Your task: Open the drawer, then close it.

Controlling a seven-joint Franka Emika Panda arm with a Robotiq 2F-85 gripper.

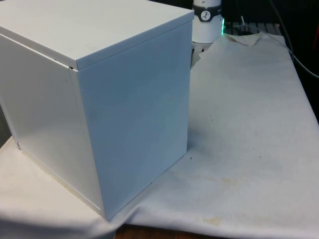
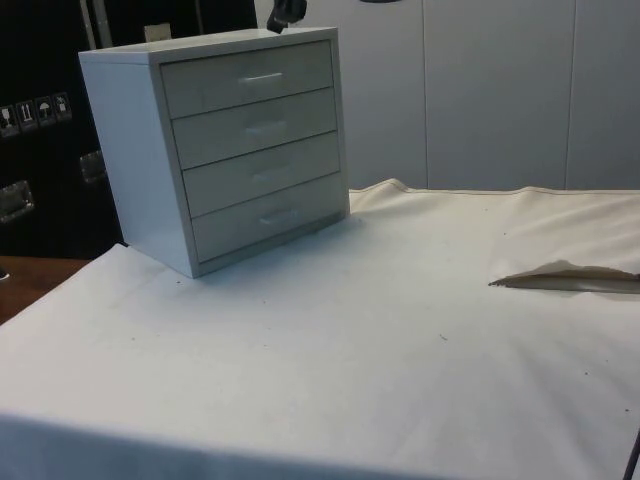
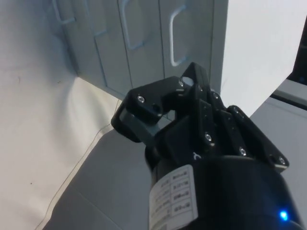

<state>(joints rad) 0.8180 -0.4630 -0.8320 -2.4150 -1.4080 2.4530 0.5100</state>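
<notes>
- Standing on the front view's left of the cloth-covered worktop (image 1: 249,149), the white chest of drawers (image 1: 129,109) is turning two plain panels and its flat top toward this camera. One vertical corner is pointing nearly straight at the lens.
- The white arm (image 1: 205,20) is showing just behind the chest's far top corner.
- In the side view, the chest (image 2: 135,160) is sitting at the far left of the worktop (image 2: 350,330), upright, with its drawer face angling toward the camera and the picture's right.
- Four drawers are stacking one above another there. The top drawer (image 2: 215,88) and the three below it are all lying flush with the frame, none pulled out.
- Each drawer front is running long side horizontal, and each is carrying a small pale handle (image 2: 262,77) at its middle.
- The black pincer (image 2: 285,14) is hanging at the picture's upper edge, just over the front rim of the chest's top. Whether it is touching that top cannot be told.
- In the wrist view, the pincer (image 3: 165,103) is hovering in front of the drawer face (image 3: 144,33), apart from the looped handles (image 3: 176,38), with the white cloth (image 3: 33,120) beside it.
- How far the pincer is opening cannot be told, and nothing is showing in its grasp.
</notes>
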